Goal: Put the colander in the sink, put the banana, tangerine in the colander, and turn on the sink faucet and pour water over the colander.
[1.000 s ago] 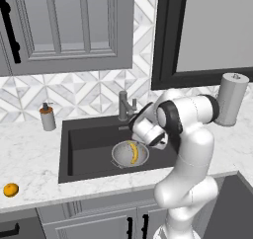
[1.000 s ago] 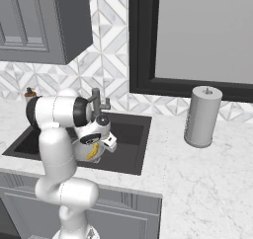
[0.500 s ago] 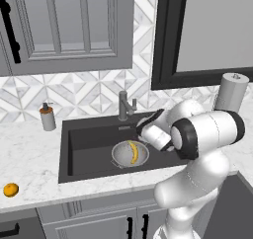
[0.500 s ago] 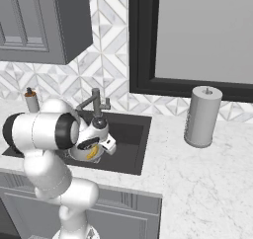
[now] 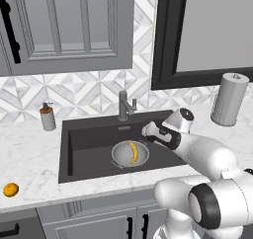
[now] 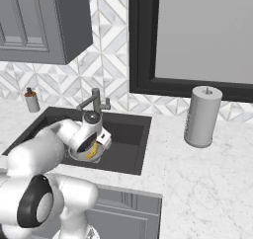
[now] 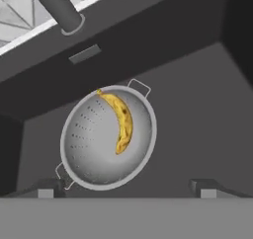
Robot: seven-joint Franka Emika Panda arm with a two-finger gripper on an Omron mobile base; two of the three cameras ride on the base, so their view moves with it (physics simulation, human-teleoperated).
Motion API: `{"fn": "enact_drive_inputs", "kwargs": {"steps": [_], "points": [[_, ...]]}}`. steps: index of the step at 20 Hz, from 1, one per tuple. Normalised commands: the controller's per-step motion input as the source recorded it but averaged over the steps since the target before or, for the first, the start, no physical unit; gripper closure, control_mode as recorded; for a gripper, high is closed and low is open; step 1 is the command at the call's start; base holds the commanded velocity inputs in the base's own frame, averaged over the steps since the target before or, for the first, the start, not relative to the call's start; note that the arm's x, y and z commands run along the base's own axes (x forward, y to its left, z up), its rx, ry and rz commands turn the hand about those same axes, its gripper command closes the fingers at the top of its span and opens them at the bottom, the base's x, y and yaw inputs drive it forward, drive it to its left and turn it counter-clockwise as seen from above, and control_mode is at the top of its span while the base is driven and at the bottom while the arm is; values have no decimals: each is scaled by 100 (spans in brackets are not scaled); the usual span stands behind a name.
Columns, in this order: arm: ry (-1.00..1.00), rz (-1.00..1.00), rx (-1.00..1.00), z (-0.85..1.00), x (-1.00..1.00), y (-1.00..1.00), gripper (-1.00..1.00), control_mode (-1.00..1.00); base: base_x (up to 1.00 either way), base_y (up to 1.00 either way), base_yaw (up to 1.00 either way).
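White marble counter [image 5: 34, 169] with a dark sink [image 5: 89, 156] set into it. On the counter: a tangerine [image 5: 10, 189] near the front left edge, a soap bottle [image 5: 47, 117] behind the sink's left corner, and a paper towel roll [image 5: 227, 99] (upright) at the right.

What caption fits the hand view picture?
Open gripper above banana lying in colander in the sink.

- Arm [image 5: 207, 156] is glossy white all over, chunky rounded segments that look like smooth plastic shells
- Joints are capped with dark grey/black rings; big one sits around 5 o'clock in the left base view
- Wrist ends in a round white cap with a dark centre
- Finger tips [image 7: 44, 189] are small, dark and blocky
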Motion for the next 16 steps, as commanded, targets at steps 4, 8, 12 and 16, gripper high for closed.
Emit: {"fn": "enact_drive_inputs", "kwargs": {"steps": [4, 8, 12, 16], "points": [[4, 17, 0, 93, -38, 0, -100, -100, 0, 0, 0], [3, 20, -7, 59, -82, 2, -100, -100, 0, 0, 0], [1, 18, -15, 34, -99, 15, -100, -100, 0, 0, 0], [0, 9, -19, 20, -100, 37, -100, -100, 0, 0, 0]]}}
